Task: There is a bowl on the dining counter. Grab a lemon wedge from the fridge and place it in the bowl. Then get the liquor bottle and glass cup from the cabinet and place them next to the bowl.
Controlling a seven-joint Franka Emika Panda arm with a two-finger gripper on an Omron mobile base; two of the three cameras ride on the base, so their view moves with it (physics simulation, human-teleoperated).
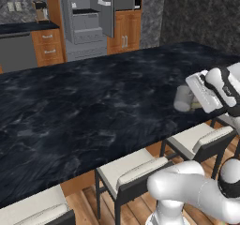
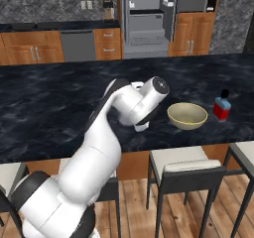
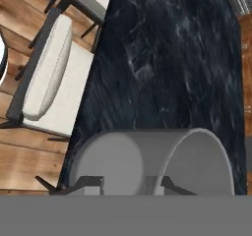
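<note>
Nearest the hand camera, the glass cup [image 3: 155, 161], a greyish translucent tumbler, lies between the two dark fingertips [image 3: 91, 183] of the gripper [image 3: 129, 185], its wall and open rim curving across the lower part of the hand view. One fingertip shows at each side of the cup wall, so the jaws are closed on the cup. Beyond it spreads the black marbled top of the dining counter [image 3: 167, 63], with a white-seated stool [image 3: 49, 77] and wooden floor to one side.

In the left base view the same cup [image 1: 183, 99] appears as a pale grey cylinder just in front of the white hand, at the near right part of the dining counter [image 1: 84, 107]; whether the cup touches the stone or is held just above it cannot be told.

In the right base view the arm's elbow and wrist cover the hand. The bowl [image 2: 187, 115], shallow and olive-yellow with a pale rim, stands on the counter just to the right of the arm. A small red bottle [image 2: 222, 106] with a dark cap stands near the bowl on its far right side, apart from it. Any label on this bottle is too small to read, and no legible writing or brand shows elsewhere.

At the back of the kitchen the grey fridge [image 2: 146, 19] stands with a door open, white bins visible inside, flanked by brown wooden cabinets [image 2: 193, 38].
</note>
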